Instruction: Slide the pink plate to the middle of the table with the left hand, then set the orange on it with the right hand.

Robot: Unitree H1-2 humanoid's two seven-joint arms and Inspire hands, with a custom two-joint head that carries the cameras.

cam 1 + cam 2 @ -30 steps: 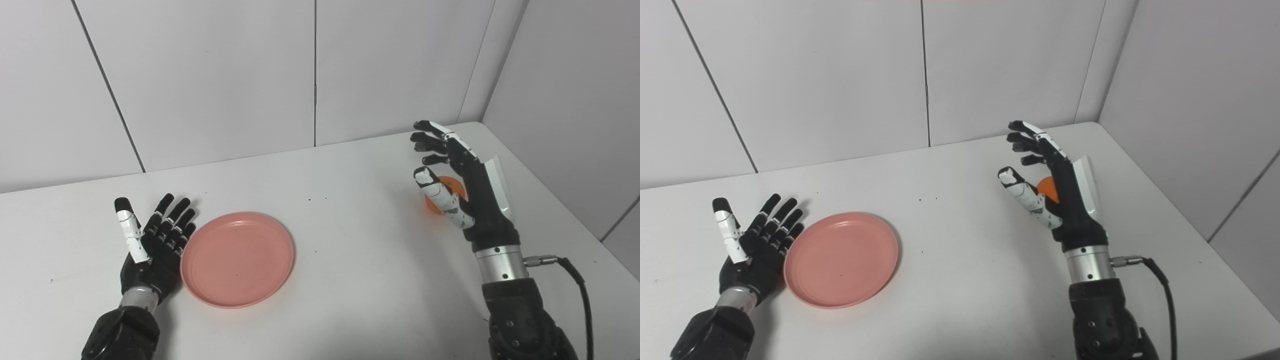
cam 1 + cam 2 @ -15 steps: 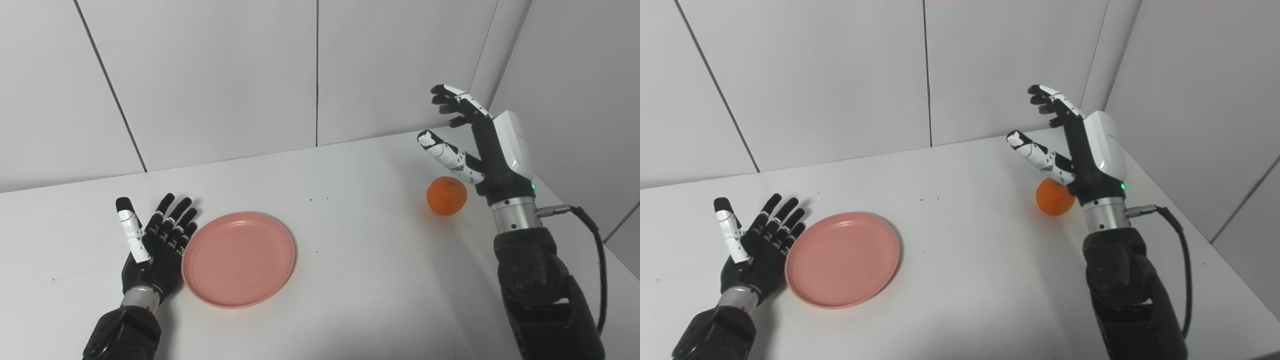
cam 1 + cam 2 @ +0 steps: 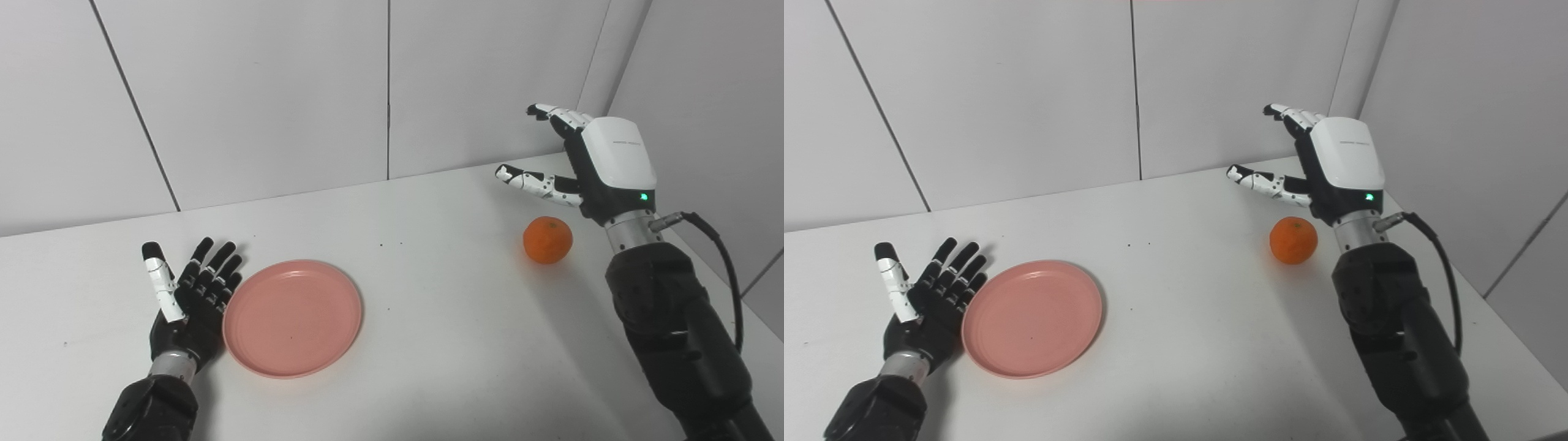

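**Hands open, orange untouched**

Right hand [image 3: 597,165] hangs in the upper right of my frame, raised off the tabletop [image 3: 441,294] with fingers spread and nothing in it. I see the orange [image 3: 547,240] just below it, resting on the tabletop, apart from the hand. Lower left, my left hand [image 3: 190,300] lies palm up and released, its edge right against the plate's [image 3: 292,316] rim.
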